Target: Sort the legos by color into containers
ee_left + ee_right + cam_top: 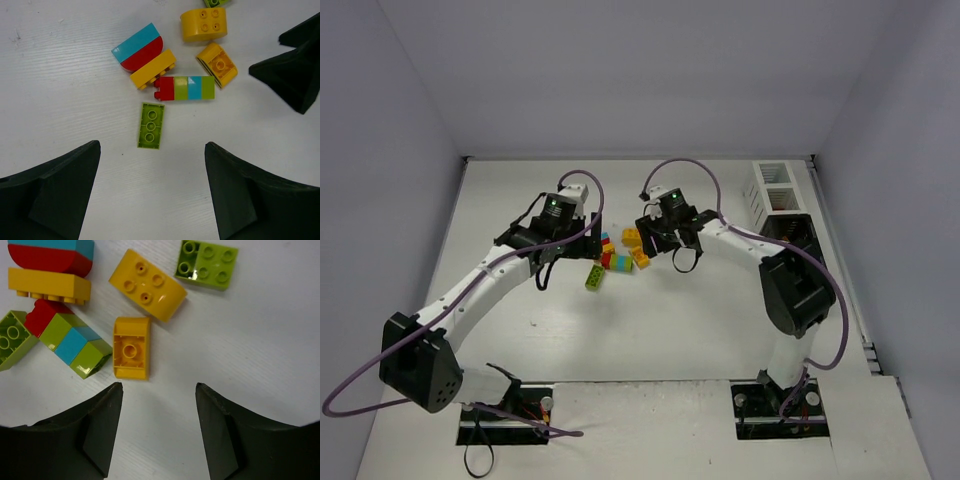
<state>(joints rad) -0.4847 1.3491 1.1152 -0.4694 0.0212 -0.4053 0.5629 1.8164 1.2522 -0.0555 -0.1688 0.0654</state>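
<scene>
The legos lie in a cluster (616,254) mid-table between both grippers. In the left wrist view a lime brick (150,125) lies upside down just ahead of my open, empty left gripper (152,145). Beyond it are a red-green-cyan-green row (185,88), a yellow flat brick (153,69), a cyan-and-red half-round stack (140,46), a yellow curved brick (203,24) and an orange brick (217,64). My right gripper (159,386) is open and empty, just short of the upturned orange brick (131,347). A yellow brick (148,284) and a lime brick (206,263) lie beyond.
The containers stand at the far right: a white slatted bin (772,185) with black bins (792,232) joined in front of it, partly behind the right arm. My right gripper's fingers (295,70) show in the left wrist view, close to the cluster.
</scene>
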